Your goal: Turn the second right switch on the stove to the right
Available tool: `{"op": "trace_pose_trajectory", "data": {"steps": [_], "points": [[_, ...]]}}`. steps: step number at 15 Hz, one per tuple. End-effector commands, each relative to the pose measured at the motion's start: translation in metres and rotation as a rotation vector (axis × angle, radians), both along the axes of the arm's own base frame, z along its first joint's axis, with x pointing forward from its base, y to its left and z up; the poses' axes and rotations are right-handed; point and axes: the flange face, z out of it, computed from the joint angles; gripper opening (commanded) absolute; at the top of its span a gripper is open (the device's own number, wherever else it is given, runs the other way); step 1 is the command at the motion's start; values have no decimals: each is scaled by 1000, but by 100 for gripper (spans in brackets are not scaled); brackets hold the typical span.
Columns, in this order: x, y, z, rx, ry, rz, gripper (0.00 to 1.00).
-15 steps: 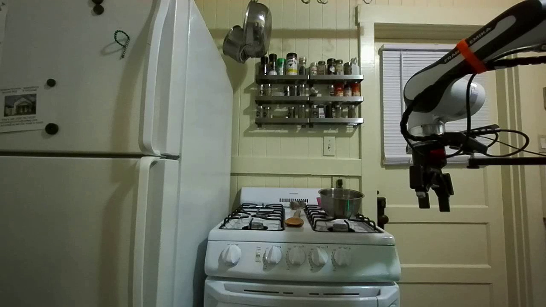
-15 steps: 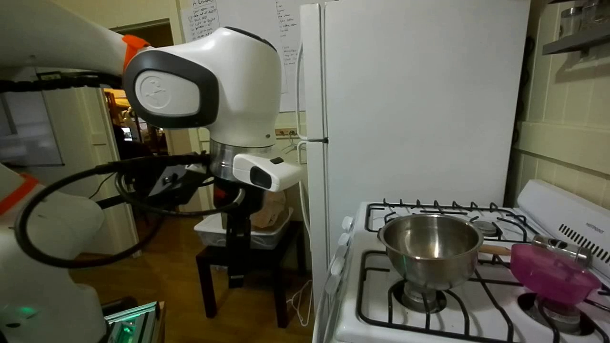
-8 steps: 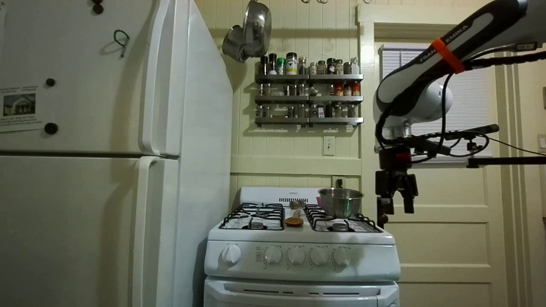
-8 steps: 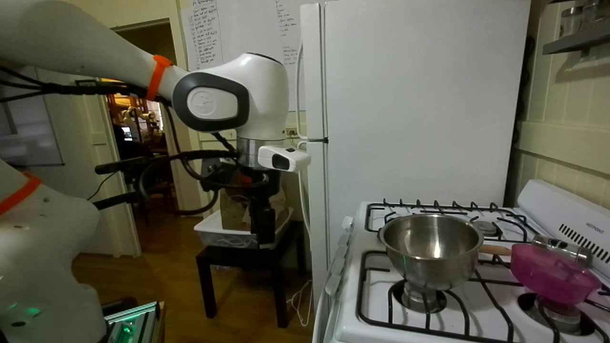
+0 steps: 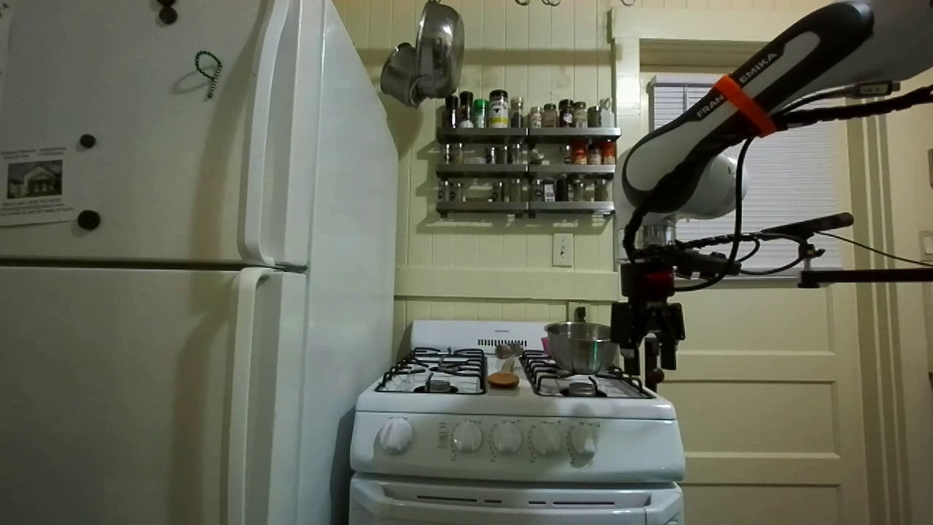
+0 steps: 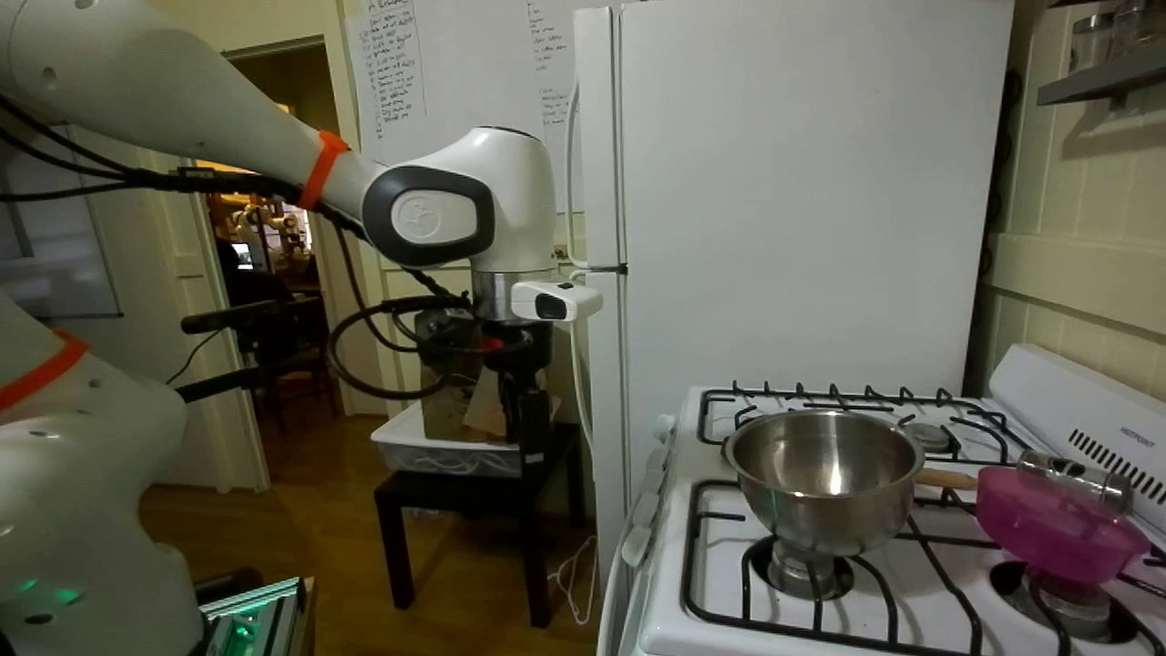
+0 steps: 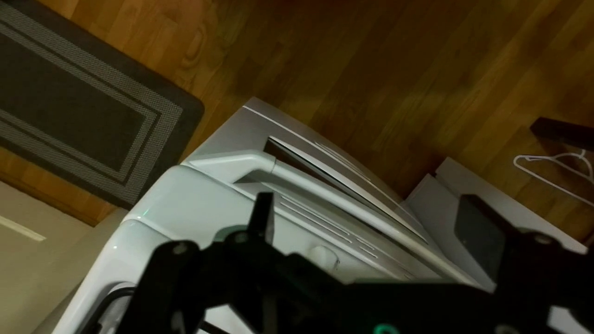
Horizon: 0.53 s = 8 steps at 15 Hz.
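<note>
The white stove (image 5: 634, 452) shows in both exterior views, with a row of white knobs on its front panel. The second right switch (image 5: 545, 438) is a round white knob just left of the rightmost knob (image 5: 584, 440). My gripper (image 5: 650, 362) is open and empty, pointing down, above knob height and near the stove's right end. In an exterior view my gripper (image 6: 534, 460) hangs in front of the stove's front edge, apart from it. In the wrist view the open gripper (image 7: 370, 218) shows above the stove front; one white knob (image 7: 324, 257) is visible, which one I cannot tell.
A steel pot (image 6: 824, 478) and a pink bowl (image 6: 1057, 524) sit on the burners. A wooden spoon (image 5: 503, 379) lies between the grates. The refrigerator (image 5: 146, 364) stands left of the stove. The oven handle (image 7: 352, 204) juts out below the knobs.
The arm has moved toward the stove: leftward in one exterior view and rightward in the other. The gripper stays open and pointing down.
</note>
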Motion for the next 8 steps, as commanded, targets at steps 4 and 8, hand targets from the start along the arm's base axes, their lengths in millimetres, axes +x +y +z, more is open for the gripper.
{"op": "trace_pose_trajectory", "data": {"steps": [4, 8], "points": [[27, 20, -9, -29, -30, 24, 100], [60, 42, -20, -75, -63, 18, 100]]}}
